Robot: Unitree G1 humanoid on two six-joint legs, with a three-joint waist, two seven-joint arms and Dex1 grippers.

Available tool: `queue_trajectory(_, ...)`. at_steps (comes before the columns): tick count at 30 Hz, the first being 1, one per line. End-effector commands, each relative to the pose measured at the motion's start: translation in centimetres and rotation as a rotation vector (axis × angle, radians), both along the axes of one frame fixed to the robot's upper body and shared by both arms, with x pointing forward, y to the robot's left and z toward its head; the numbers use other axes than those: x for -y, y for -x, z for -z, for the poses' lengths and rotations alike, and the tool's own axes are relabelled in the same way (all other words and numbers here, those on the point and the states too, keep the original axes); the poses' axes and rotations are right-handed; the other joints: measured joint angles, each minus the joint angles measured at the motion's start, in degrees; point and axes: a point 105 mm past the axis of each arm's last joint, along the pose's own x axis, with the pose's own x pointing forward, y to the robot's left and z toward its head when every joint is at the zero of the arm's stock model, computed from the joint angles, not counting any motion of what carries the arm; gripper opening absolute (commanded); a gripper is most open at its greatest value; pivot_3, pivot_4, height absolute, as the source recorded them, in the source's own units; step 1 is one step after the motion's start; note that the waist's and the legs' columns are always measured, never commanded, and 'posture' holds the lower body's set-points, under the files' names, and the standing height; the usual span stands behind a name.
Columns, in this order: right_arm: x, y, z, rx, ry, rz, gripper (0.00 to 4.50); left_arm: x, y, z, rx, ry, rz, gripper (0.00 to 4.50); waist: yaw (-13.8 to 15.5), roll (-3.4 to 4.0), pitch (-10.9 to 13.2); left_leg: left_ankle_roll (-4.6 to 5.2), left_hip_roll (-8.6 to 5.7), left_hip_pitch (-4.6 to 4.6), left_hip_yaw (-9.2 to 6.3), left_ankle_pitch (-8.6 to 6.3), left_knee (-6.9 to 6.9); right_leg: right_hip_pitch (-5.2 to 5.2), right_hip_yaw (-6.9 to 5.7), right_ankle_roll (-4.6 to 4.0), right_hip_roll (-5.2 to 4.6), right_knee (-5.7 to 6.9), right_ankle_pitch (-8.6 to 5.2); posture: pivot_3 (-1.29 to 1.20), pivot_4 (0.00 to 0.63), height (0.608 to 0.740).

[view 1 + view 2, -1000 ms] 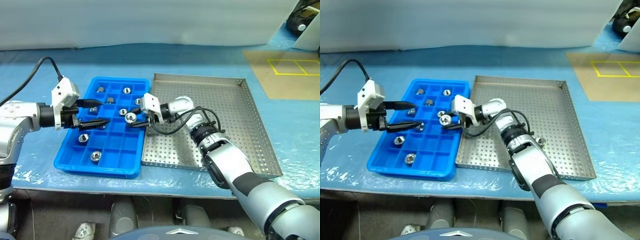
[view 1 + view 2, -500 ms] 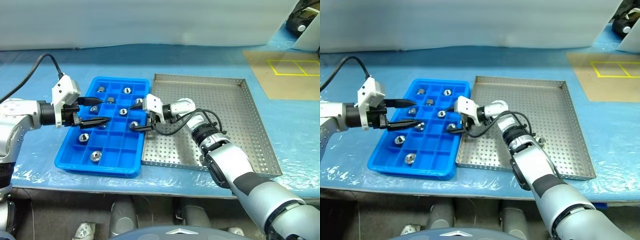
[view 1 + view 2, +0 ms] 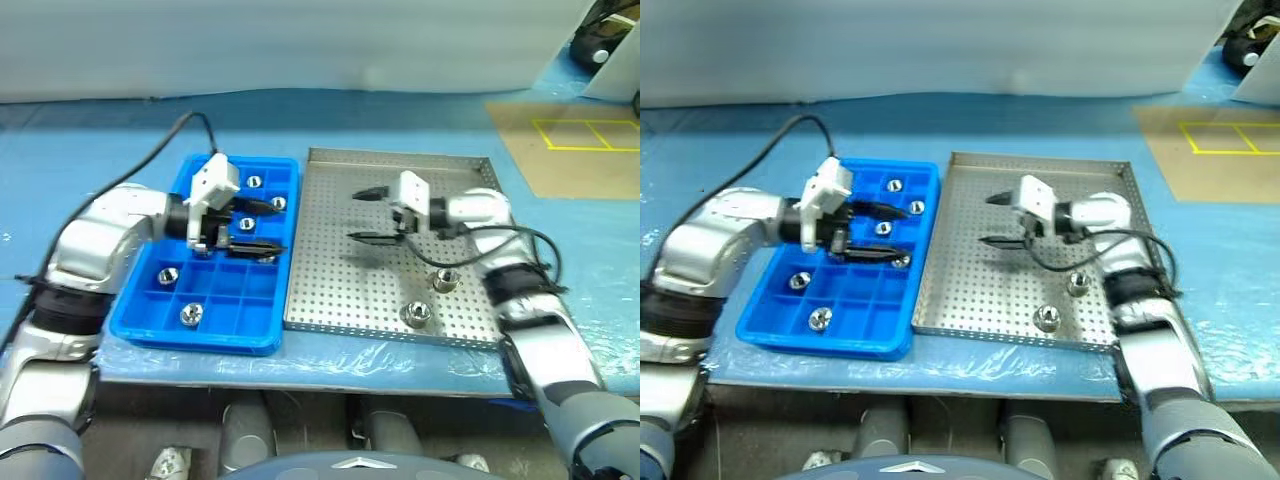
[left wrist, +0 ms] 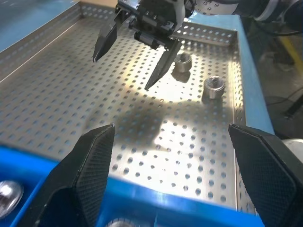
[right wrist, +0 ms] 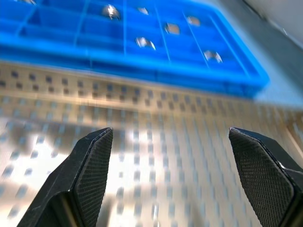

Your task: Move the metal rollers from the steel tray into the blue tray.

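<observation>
Two metal rollers (image 3: 445, 279) (image 3: 416, 315) stand on the steel tray (image 3: 330, 285) near its front right; the left wrist view shows them too (image 4: 213, 87) (image 4: 183, 60). Several rollers, one of them at the front left (image 3: 188, 314), lie in compartments of the blue tray (image 3: 190, 338). My right gripper (image 3: 352, 216) hangs open and empty over the steel tray's far middle, pointing toward the blue tray. My left gripper (image 3: 275, 228) is open and empty over the blue tray's right side, pointing at the steel tray. In the right wrist view the blue tray (image 5: 142, 61) lies beyond the perforated floor.
Both trays sit side by side on a table under blue sheeting (image 3: 90, 150). A brown board with yellow lines (image 3: 575, 150) lies at the far right. A black cable (image 3: 150, 160) runs from my left wrist.
My right gripper opened, left its roller in the blue tray and swung right over the steel tray. My left gripper moved right across the blue tray. Two rollers near the steel tray's front are uncovered.
</observation>
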Motion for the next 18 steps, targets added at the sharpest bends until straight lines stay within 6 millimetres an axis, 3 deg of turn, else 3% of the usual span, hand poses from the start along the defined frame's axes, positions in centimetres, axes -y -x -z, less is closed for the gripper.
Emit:
queue_trajectory(1,3.9,1.3,-1.0,0.027,-0.019,0.14,4.02,1.9,-0.2,-0.7,0.036,0.011,0.099,4.08,-0.64,0.0,0.0,0.0,0.0,0.0,0.01,0.0,-0.01,0.0,0.04,0.0,0.01,-0.01,0.0,-0.18,0.15,0.74)
queue_trajectory(3,5.6,2.2,-0.5,0.012,-0.018,0.213,4.02,2.6,-0.3,-0.6,0.029,0.016,0.143,4.08,-1.13,0.0,0.0,0.01,-0.03,0.04,0.01,-0.01,-0.02,0.05,0.08,0.04,0.01,-0.06,-0.02,-0.22,0.15,0.74)
queue_trajectory(8,7.4,4.3,1.0,-0.05,-0.025,0.314,4.02,3.5,-0.5,-0.2,0.015,0.012,0.201,4.08,-3.68,-0.01,0.0,0.11,-0.2,0.13,0.22,-0.06,-0.02,0.1,0.61,0.23,0.08,-0.11,0.08,-0.28,0.15,0.74)
queue_trajectory(13,7.8,5.2,2.9,-0.1,-0.031,0.365,4.02,3.8,-0.8,-0.2,0.016,0.011,0.222,4.08,-5.06,-0.01,0.01,0.36,-0.34,0.24,0.28,-0.21,0.06,0.14,0.87,0.39,0.16,-0.12,0.15,-0.31,0.15,0.74)
queue_trajectory(18,7.7,4.7,4.0,-0.122,-0.047,0.39,4.02,3.7,-0.8,-0.1,0.015,0.003,0.226,4.08,-5.74,-0.02,0.01,0.56,-0.51,0.19,0.28,-0.32,0.25,0.15,0.99,0.46,0.06,-0.17,0.18,-0.3,0.15,0.74)
